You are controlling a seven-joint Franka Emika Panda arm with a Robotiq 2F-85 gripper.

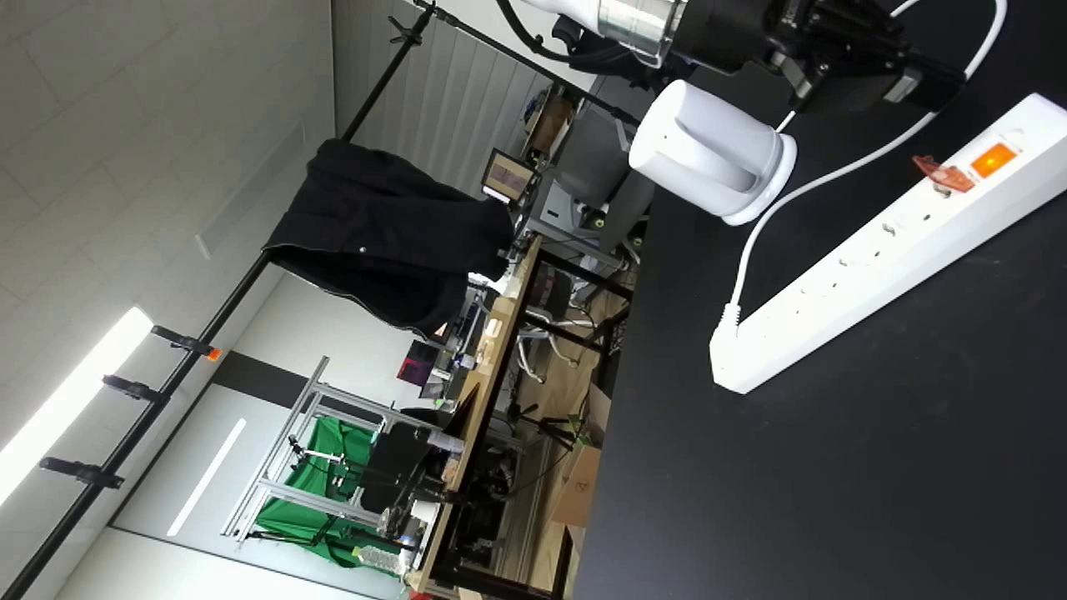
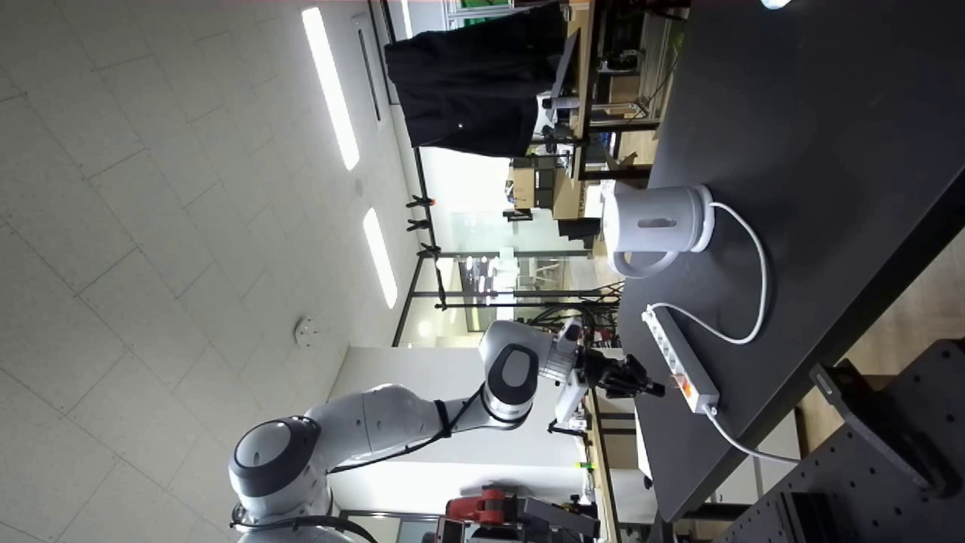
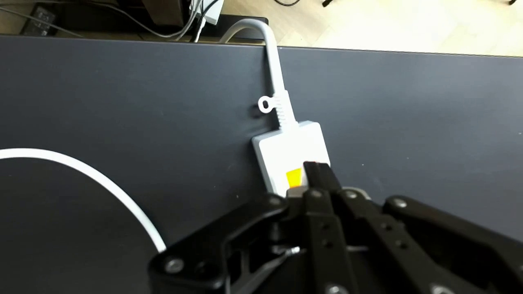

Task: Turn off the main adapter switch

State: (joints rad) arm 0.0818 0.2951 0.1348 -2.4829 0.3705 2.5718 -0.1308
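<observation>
Your room: pale tiled ceiling [image 2: 173,226], long lights [image 2: 332,87]. Your bench [image 2: 791,113]: flat, dark; the wrist view adds its edge and pale floor [image 3: 388,28] past it. Your arm [image 2: 384,422] shows nearly whole in an exterior view: elbow high, forearm sloping down, wrist aimed at the bench. A black garment [image 1: 383,225] hangs off a pole [image 1: 225,312] in both exterior views. Your strip [image 1: 892,258] lies flat on the bench; the wrist view has its lead [image 3: 275,69] going over the edge. The kettle [image 2: 656,219] stands upright near it in both exterior views, cord [image 3: 75,163] running to the strip's end. Your gripper [image 1: 942,83] is narrow, fingers [image 3: 320,216] together, tips over the opposite end; you can see a gap below them in an exterior view. A reddish flap [image 1: 946,175] sticks up by the switch [image 1: 994,160]. That switch sits in the strip's end below your tips, bright orange; the wrist view gives you a yellow patch there, fingers blocking part.
</observation>
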